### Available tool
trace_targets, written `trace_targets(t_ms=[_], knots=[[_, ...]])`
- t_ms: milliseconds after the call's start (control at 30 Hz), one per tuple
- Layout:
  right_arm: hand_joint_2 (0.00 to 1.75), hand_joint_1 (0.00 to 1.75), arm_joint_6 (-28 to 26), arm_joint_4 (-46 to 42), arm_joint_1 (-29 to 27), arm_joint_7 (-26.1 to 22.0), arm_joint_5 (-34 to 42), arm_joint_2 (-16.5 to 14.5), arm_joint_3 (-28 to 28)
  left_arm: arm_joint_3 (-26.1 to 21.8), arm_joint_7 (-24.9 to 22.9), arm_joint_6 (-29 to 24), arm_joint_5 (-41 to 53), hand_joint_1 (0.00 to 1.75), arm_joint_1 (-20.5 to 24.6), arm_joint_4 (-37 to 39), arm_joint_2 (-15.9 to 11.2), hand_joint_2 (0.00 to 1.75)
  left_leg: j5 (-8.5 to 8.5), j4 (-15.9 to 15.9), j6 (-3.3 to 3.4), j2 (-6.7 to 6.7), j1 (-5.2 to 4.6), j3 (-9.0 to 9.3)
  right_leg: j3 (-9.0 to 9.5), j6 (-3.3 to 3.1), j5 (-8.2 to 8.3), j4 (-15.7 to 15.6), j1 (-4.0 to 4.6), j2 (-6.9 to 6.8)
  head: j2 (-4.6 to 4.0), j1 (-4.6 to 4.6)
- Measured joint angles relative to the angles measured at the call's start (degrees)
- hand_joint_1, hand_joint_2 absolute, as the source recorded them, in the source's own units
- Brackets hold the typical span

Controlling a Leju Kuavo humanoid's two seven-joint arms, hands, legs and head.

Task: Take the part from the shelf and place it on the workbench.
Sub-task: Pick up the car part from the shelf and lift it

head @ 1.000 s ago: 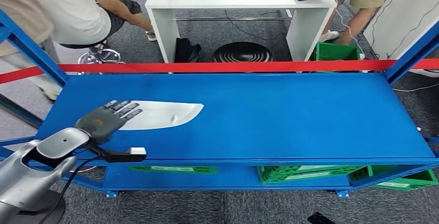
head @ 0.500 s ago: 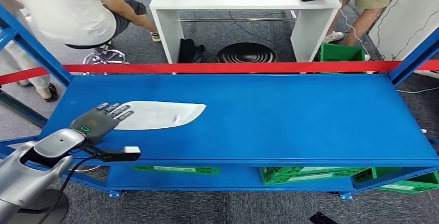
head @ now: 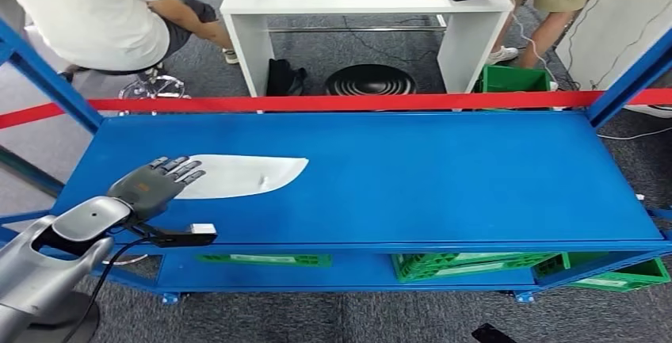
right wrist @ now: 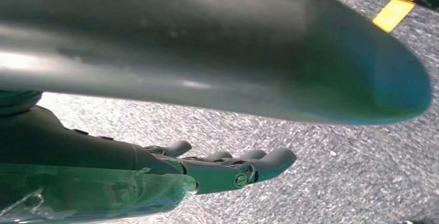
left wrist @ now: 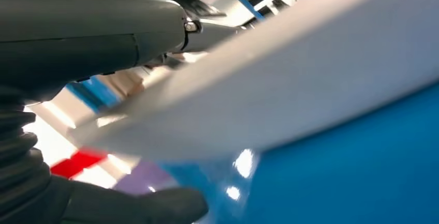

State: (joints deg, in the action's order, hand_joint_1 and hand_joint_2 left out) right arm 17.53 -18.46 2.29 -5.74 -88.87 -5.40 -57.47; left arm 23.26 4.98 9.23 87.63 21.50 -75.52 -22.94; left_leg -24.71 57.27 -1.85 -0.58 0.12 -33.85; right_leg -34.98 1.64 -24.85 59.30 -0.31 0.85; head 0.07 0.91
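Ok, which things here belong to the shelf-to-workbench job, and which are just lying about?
Job:
- white part, flat on the blue shelf
- left hand, fingers over the part's near end
- right hand, hanging above carpet

Lying about:
- green crates below
- white desk
- red tape
- seated person

blue shelf (head: 444,177) | top deck: white part (head: 238,176) lying flat near left end
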Motion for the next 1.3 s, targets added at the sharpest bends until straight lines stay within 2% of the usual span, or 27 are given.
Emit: trace_targets(t_ms=[67,100,133,167,233,267,300,333,400,433,467,567,633,667,733,767,800,833,900,967,1000,1067,1133,1167,1233,1267,1300], knots=[[0.0,0.0,-0.01,0.04,-0.03,-0.19,0.01,0.01,-0.01,-0.03,0.57,0.33,-0.82,1.75,-0.01,0.46,0.0,1.75,0.16,-0.3,0.54,-0.04,0.09,-0.04,-0.04,0.66,-0.02,-0.13,-0.1,-0.03,0.0,0.0],[0.0,0.0,-0.02,0.06,-0.02,-0.31,0.02,0.02,0.0,-0.06,0.8,0.42,-1.17,1.75,0.0,0.65,-0.03,1.75,0.26,-0.43,0.85,-0.02,0.19,0.03,-0.36,0.96,-0.63,0.59,-0.13,-0.1,0.0,0.12],[0.0,0.0,-0.04,0.07,0.0,-0.41,0.02,0.02,0.0,-0.09,0.99,0.45,-1.45,1.75,0.02,0.79,-0.06,1.75,0.33,-0.56,1.13,0.0,0.31,0.11,-1.22,1.23,-1.84,2.52,-0.15,-0.18,0.0,0.27],[0.0,0.0,-0.07,0.08,0.0,-0.5,0.01,0.02,0.0,-0.1,1.12,0.45,-1.64,1.75,0.03,0.91,-0.08,1.75,0.33,-0.58,1.33,0.03,0.36,0.16,-2.7,1.44,-3.56,5.75,-0.18,-0.27,0.0,0.44],[0.0,0.0,-0.09,0.13,-0.05,-0.6,0.01,0.02,0.0,-0.1,1.33,0.45,-1.92,1.75,0.02,1.24,-0.09,0.87,0.29,-0.55,1.54,0.06,0.34,0.17,-6.34,1.71,-6.86,13.61,-0.21,-0.34,0.0,0.67],[0.0,0.0,-0.1,0.17,-0.11,-0.63,0.01,0.02,-0.01,-0.1,1.38,0.44,-2.01,1.75,0.03,1.39,-0.09,0.44,0.27,-0.54,1.56,0.06,0.34,0.21,-7.43,1.77,-7.29,15.84,-0.21,-0.35,0.0,0.7],[0.0,0.0,-0.11,0.2,-0.15,-0.66,0.01,0.03,-0.01,-0.1,1.43,0.43,-2.07,1.75,0.04,1.51,-0.09,0.0,0.24,-0.53,1.56,0.05,0.34,0.29,-7.44,1.79,-6.59,15.79,-0.22,-0.35,0.0,0.73],[0.0,0.0,-0.15,0.22,-0.16,-0.69,0.01,0.04,-0.01,-0.1,1.47,0.4,-2.12,1.75,0.06,1.58,-0.09,0.0,0.18,-0.52,1.49,0.03,0.38,0.43,-6.25,1.79,-4.88,13.29,-0.25,-0.37,0.0,0.73],[0.0,0.0,-0.25,0.25,-0.07,-0.85,0.0,0.07,0.01,-0.1,1.58,0.24,-2.23,1.75,0.11,1.6,-0.14,0.0,-0.09,-0.4,1.09,-0.02,0.33,0.72,-2.07,1.79,-1.28,5.1,-0.33,-0.36,0.0,0.76],[0.0,0.0,-0.31,0.29,0.02,-0.95,0.0,0.07,0.02,-0.08,1.64,0.13,-2.3,1.75,0.14,1.6,-0.2,0.0,-0.19,-0.28,0.8,-0.05,0.24,0.76,-0.5,1.59,-0.31,2.03,-0.35,-0.27,0.0,0.74],[0.0,0.0,-0.35,0.34,0.09,-1.05,0.0,0.05,0.02,-0.07,1.68,0.01,-2.38,1.75,0.19,1.6,-0.3,0.0,-0.22,-0.23,0.51,-0.08,0.12,0.74,0.32,1.32,-0.02,0.42,-0.34,-0.18,0.0,0.71],[0.0,0.0,-0.41,0.46,0.05,-1.16,0.0,0.03,0.03,-0.01,1.77,-0.15,-2.59,1.75,0.28,1.61,-0.55,0.0,-0.11,-0.43,-0.23,-0.1,0.1,0.69,0.24,0.04,0.01,0.07,-0.28,0.0,0.0,0.62],[0.0,0.0,-0.44,0.47,0.04,-1.2,0.01,0.04,0.04,0.0,1.79,-0.16,-2.73,1.75,0.27,1.62,-0.69,0.0,-1.62,1.38,-0.76,-0.04,0.17,-0.13,0.19,-0.69,0.16,-0.04,-0.43,-0.03,0.0,0.44],[0.0,0.0,-0.46,0.48,0.05,-1.21,0.01,0.04,0.05,0.01,1.79,-0.15,-2.77,1.75,0.25,1.64,-0.75,0.0,-3.29,4.15,-0.99,-0.01,0.19,-1.41,0.17,-0.91,0.2,-0.06,-0.47,-0.06,0.0,0.33],[0.0,0.0,-0.54,0.49,0.01,-1.22,0.01,0.04,0.04,0.06,1.79,-0.16,-2.81,1.75,0.11,1.76,-0.81,0.0,-6.97,12.06,-1.26,0.0,0.21,-5.22,0.05,-1.11,0.22,-0.05,-0.43,-0.11,0.0,0.19],[0.0,0.0,-0.59,0.49,-0.01,-1.26,0.0,0.04,0.04,0.09,1.79,-0.2,-2.8,1.75,0.01,1.85,-0.81,0.0,-7.88,15.12,-1.27,0.0,0.22,-6.76,0.0,-1.15,0.23,-0.05,-0.41,-0.14,0.0,0.18],[0.0,0.0,-0.66,0.5,-0.02,-1.36,0.0,0.04,0.04,0.12,1.79,-0.29,-2.8,1.75,-0.07,1.94,-0.81,0.44,-7.63,16.21,-1.2,0.0,0.21,-7.39,-0.02,-1.17,0.23,-0.04,-0.38,-0.15,0.0,0.18],[0.0,0.0,-0.73,0.51,-0.01,-1.5,0.0,0.04,0.07,0.14,1.79,-0.42,-2.8,1.75,-0.1,2.02,-0.81,0.87,-6.29,15.02,-1.07,0.0,0.21,-6.88,0.0,-1.16,0.24,-0.04,-0.37,-0.15,0.0,0.17],[0.0,0.0,-0.87,0.55,0.04,-1.92,0.0,0.04,0.12,0.17,1.79,-0.78,-2.8,1.75,0.0,2.1,-0.84,1.75,-2.22,7.91,-0.69,0.04,0.21,-3.36,0.1,-1.02,0.23,-0.04,-0.35,-0.13,0.0,0.15],[0.0,0.0,-1.05,0.6,0.11,-2.34,0.0,0.04,0.15,0.25,1.79,-1.21,-2.81,1.75,0.21,2.1,-0.9,1.75,-0.21,1.47,-0.33,0.08,0.18,-0.28,-0.07,-0.56,0.23,0.09,-0.13,-0.08,0.0,0.14],[0.0,0.0,-1.13,0.64,0.11,-2.52,0.0,0.04,0.16,0.33,1.78,-1.42,-2.81,1.75,0.27,2.1,-0.94,1.75,-0.13,0.16,-0.16,0.09,0.13,0.25,-0.17,-0.24,0.29,0.04,-0.05,-0.05,0.0,0.13],[0.0,0.0,-1.24,0.74,0.08,-2.79,0.0,0.04,0.17,0.48,1.75,-1.84,-2.82,1.75,0.26,2.1,-0.99,1.75,-0.11,-0.25,0.37,0.05,0.1,0.27,-0.23,0.45,0.45,-0.27,-0.08,-0.05,0.0,0.14],[0.0,0.0,-1.28,0.89,0.08,-2.93,0.0,0.03,0.19,0.52,1.73,-2.4,-2.9,1.75,0.28,2.1,-1.03,1.75,0.11,-0.52,1.02,0.06,0.24,0.4,-0.81,1.08,-0.63,1.04,-0.18,-0.19,0.0,0.29],[0.0,0.0,-1.33,0.93,0.09,-2.96,0.0,0.03,0.2,0.53,1.69,-2.81,-2.94,1.75,0.27,2.1,-1.02,1.75,0.18,-0.64,1.28,0.08,0.33,0.47,-1.82,1.32,-2.03,3.33,-0.2,-0.27,0.0,0.38],[0.0,0.0,-1.46,0.99,0.05,-2.97,0.0,0.04,0.2,0.53,1.55,-3.85,-3.02,1.75,0.04,2.1,-0.97,1.75,0.15,-0.63,1.52,0.1,0.32,0.48,-5.15,1.62,-5.71,10.85,-0.2,-0.34,0.0,0.59],[0.0,0.0,-1.5,1.02,-0.02,-2.96,0.01,0.04,0.2,0.5,1.44,-4.43,-3.05,1.75,-0.17,2.1,-0.91,1.75,0.13,-0.61,1.57,0.1,0.31,0.49,-6.69,1.7,-6.94,14.21,-0.21,-0.35,0.0,0.62],[0.0,0.0,-1.51,1.04,-0.09,-2.96,0.01,0.04,0.2,0.44,1.32,-4.98,-3.11,1.75,-0.39,2.1,-0.82,1.75,0.11,-0.6,1.59,0.1,0.3,0.51,-7.44,1.74,-7.15,15.85,-0.21,-0.35,0.0,0.66]])
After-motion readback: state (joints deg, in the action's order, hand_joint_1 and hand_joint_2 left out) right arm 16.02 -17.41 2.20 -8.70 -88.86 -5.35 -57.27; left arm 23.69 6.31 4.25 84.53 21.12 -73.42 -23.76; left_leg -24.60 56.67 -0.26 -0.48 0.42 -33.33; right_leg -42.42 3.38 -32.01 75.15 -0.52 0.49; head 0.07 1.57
